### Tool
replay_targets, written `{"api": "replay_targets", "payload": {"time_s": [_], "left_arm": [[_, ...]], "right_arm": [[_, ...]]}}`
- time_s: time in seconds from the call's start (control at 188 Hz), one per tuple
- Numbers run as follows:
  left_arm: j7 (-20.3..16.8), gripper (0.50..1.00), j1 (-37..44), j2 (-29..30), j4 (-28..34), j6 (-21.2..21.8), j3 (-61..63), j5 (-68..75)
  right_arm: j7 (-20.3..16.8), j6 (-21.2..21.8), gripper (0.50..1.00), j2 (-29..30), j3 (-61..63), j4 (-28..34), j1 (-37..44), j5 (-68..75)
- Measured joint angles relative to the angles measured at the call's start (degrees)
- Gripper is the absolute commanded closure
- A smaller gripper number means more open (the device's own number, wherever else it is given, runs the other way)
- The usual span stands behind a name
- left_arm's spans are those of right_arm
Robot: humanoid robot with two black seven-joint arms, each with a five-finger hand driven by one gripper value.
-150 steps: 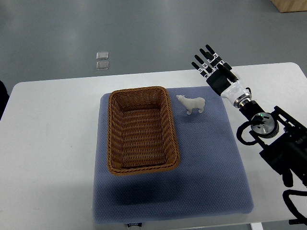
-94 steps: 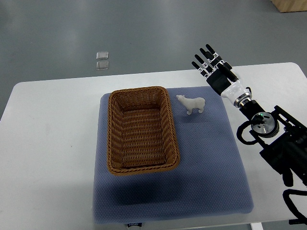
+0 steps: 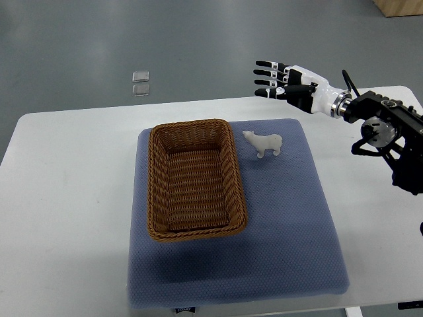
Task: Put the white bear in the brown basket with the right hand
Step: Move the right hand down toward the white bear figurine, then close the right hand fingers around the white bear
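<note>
My right arm reached in from the right edge, its dark forearm lying across the far right corner of the worktop (image 3: 79,172). The right robot hand (image 3: 281,80) hung past the worktop's far edge, over the grey floor (image 3: 198,39). It was stretched out flat and wide, holding nothing, with the black-tipped fingers (image 3: 263,74) pointing toward the left of the view and lying side by side.

The white bear (image 3: 264,142) stood upright on the blue mat (image 3: 291,224), nearer to me than the robot hand and a little to its left, clearly apart from it. Its head pointed toward the brown basket (image 3: 194,179), which sat just beside it on the same mat; I could see a narrow strip of mat between the bear's nose and the basket's woven rim. The basket held nothing.

On the floor beyond the worktop lay two small clear squares (image 3: 140,83).
</note>
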Motion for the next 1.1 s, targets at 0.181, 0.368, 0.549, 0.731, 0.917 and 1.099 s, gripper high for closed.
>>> {"api": "replay_targets", "payload": {"time_s": [0.181, 0.368, 0.549, 0.731, 0.917, 1.099], "left_arm": [[0.0, 0.500, 0.0, 0.0, 0.0, 0.0, 0.0, 0.0], [0.0, 0.500, 0.0, 0.0, 0.0, 0.0, -0.1, 0.0], [0.0, 0.500, 0.0, 0.0, 0.0, -0.1, -0.1, 0.0], [0.0, 0.500, 0.0, 0.0, 0.1, -0.1, -0.1, 0.0], [0.0, 0.500, 0.0, 0.0, 0.1, -0.1, 0.0, 0.0], [0.0, 0.500, 0.0, 0.0, 0.2, -0.1, 0.0, 0.0]], "right_arm": [[-2.9, 0.1, 0.576, -2.5, -12.9, 0.7, 7.7, -15.1], [-6.2, -2.0, 0.576, -2.6, -18.6, 3.2, 9.4, -19.9], [-7.7, -5.4, 0.579, -2.0, -20.1, 4.1, 9.0, -20.9], [-7.8, -7.5, 0.583, -1.4, -21.2, 4.6, 7.6, -21.6], [-7.7, -10.2, 0.591, -1.1, -23.4, 6.0, 6.7, -22.9], [-7.7, -12.3, 0.636, -0.9, -25.3, 6.5, 6.0, -23.9]]}}
